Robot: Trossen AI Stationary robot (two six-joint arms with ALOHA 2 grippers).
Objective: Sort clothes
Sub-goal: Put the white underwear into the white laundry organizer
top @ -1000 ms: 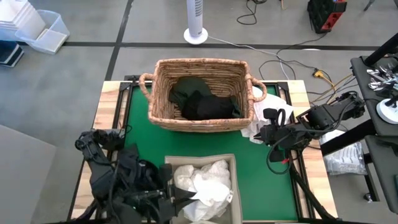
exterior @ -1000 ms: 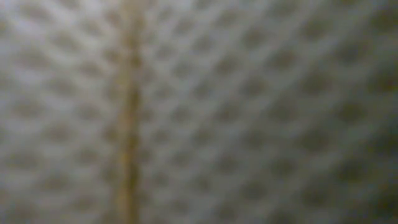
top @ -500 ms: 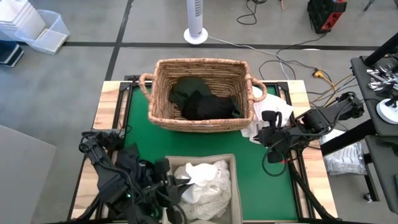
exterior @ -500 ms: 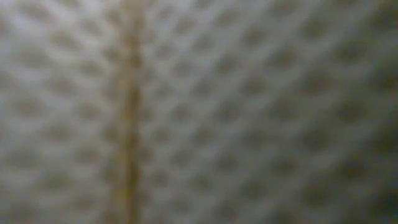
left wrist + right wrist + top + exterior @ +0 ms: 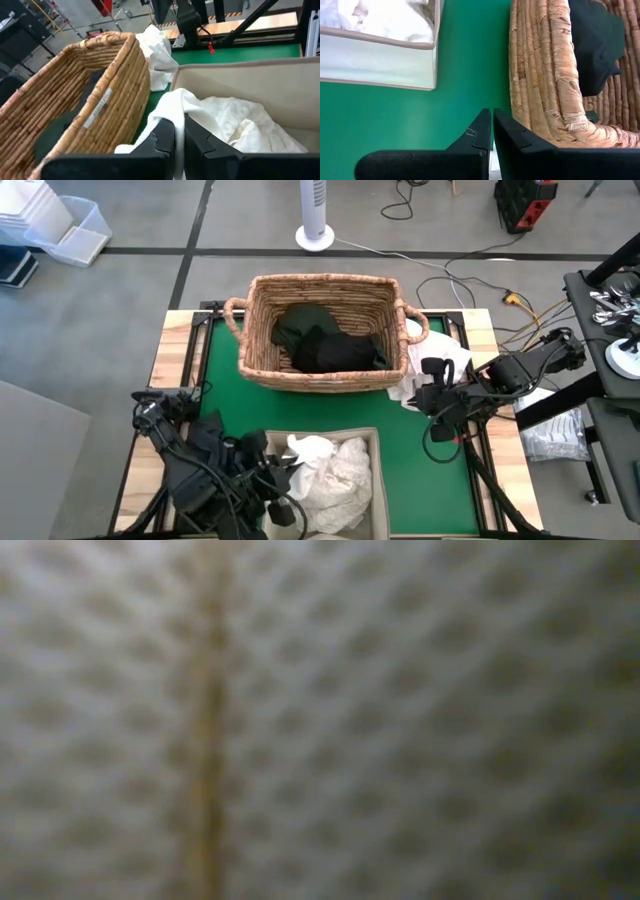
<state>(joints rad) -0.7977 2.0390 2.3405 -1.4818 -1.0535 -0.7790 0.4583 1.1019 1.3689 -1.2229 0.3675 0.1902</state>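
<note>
We're mid-sort, on the whites. The left gripper (image 5: 179, 137) hangs over the back-left part of the fabric bin (image 5: 375, 442) w/ its jaws closed on a fold of a white garment (image 5: 172, 102); from the left wrist view the cloth runs between the jaws and hangs over the other whites (image 5: 345, 475) in the bin. So our read: this piece is being put in, not yet let go. The darks, a black and dark green heap (image 5: 325, 340), sit in the basket at the back of the green mat (image 5: 230, 405). One more white garment (image 5: 425, 375) lies crumpled on the worktop just right of the basket, touching its side, under the right arm. The right gripper (image 5: 492, 125) has its jaws closed on nothing, well above the mat by the basket's near right corner, waiting. The low view shows only blurred weave, no use. Next, as we judge it: carry the held fold further over the bin's middle, then open the jaws & pull back w/o dragging cloth out again. After that the white piece by the basket is the one left to fetch; prob. the right arm's job, since it's closest, and it needs opening first.
</note>
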